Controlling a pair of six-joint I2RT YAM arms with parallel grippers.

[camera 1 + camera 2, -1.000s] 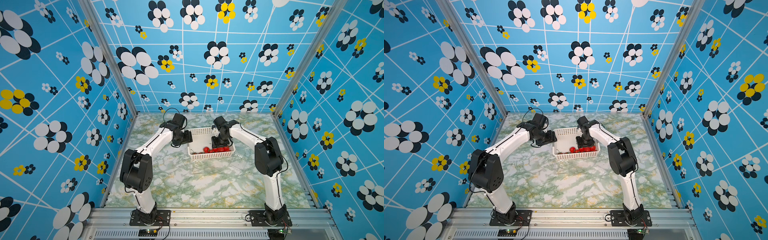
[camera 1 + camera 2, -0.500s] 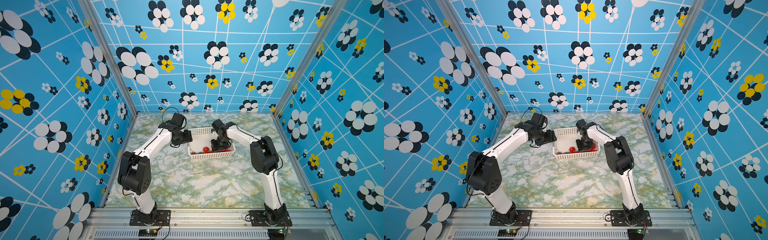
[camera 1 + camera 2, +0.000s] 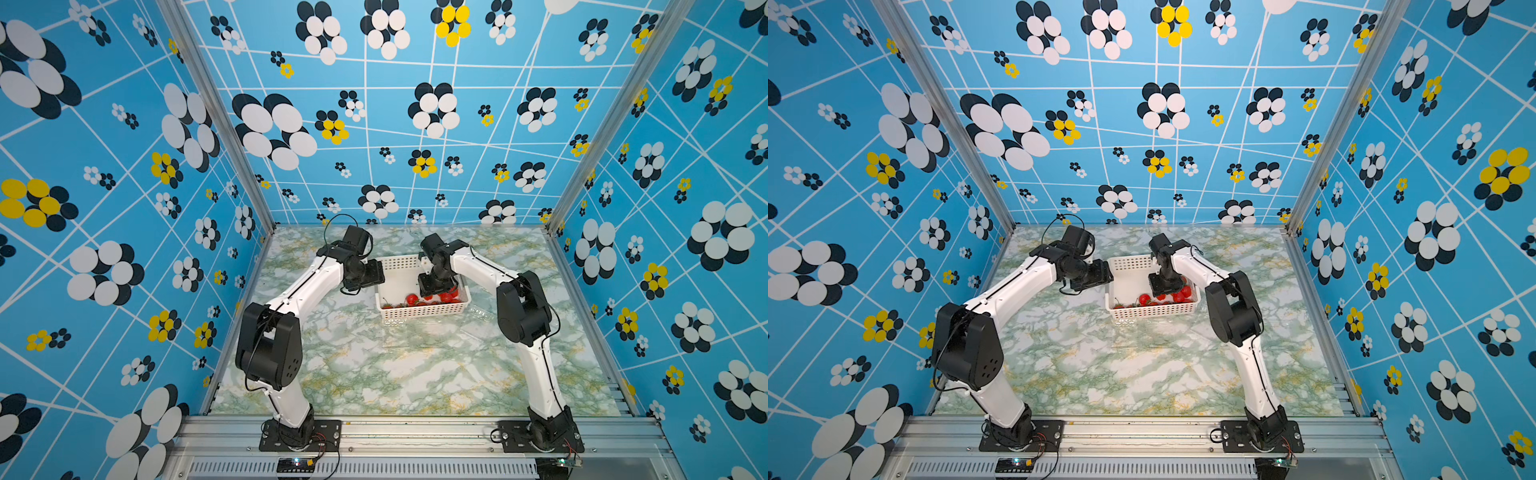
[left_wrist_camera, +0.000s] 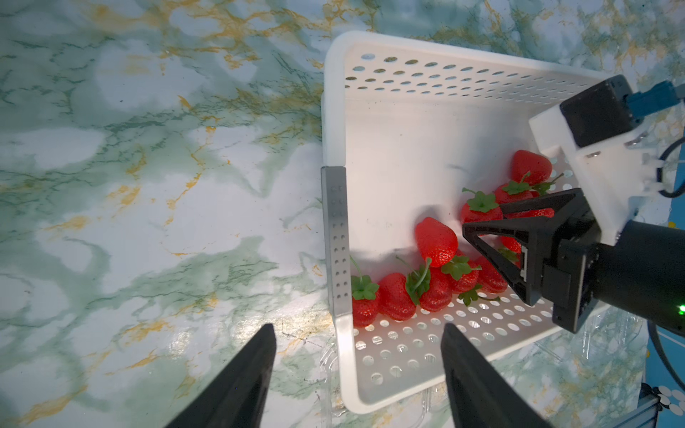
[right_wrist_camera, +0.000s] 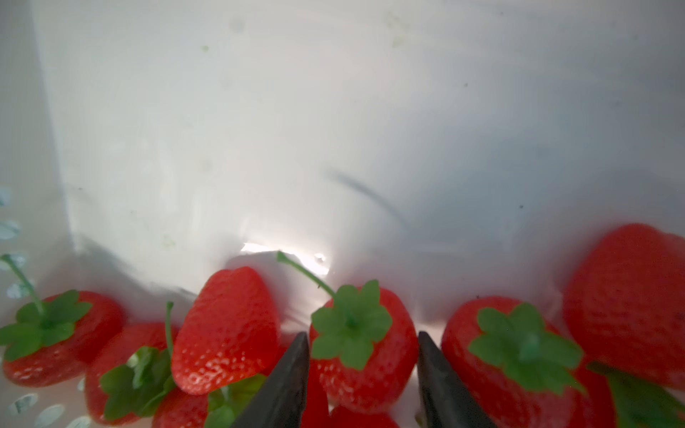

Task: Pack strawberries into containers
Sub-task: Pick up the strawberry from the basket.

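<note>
Several red strawberries (image 3: 411, 298) (image 3: 1144, 298) with green caps lie along the near wall of the white perforated basket (image 3: 419, 316). My right gripper (image 3: 436, 291) (image 5: 362, 335) reaches down among them, open. Its fingertips stand close on either side of one strawberry (image 5: 365, 355) that still lies in the pile. My left gripper (image 3: 374, 276) (image 4: 357, 329) hangs open at the basket's left rim (image 4: 333, 111), holding nothing. One of the transparent containers (image 4: 328, 370) shows faintly under the basket's corner. Another (image 3: 483, 312) glints on the table just right of the basket.
The green-and-gold marbled table (image 3: 395, 374) is walled in by blue flowered panels on three sides. The right arm's elbow (image 3: 521, 307) stands over the table right of the basket. The far half of the basket floor (image 4: 407, 148) is bare.
My right gripper has shifted a little among the strawberries, and its elbow has swung in slightly. The left arm has hardly moved.
</note>
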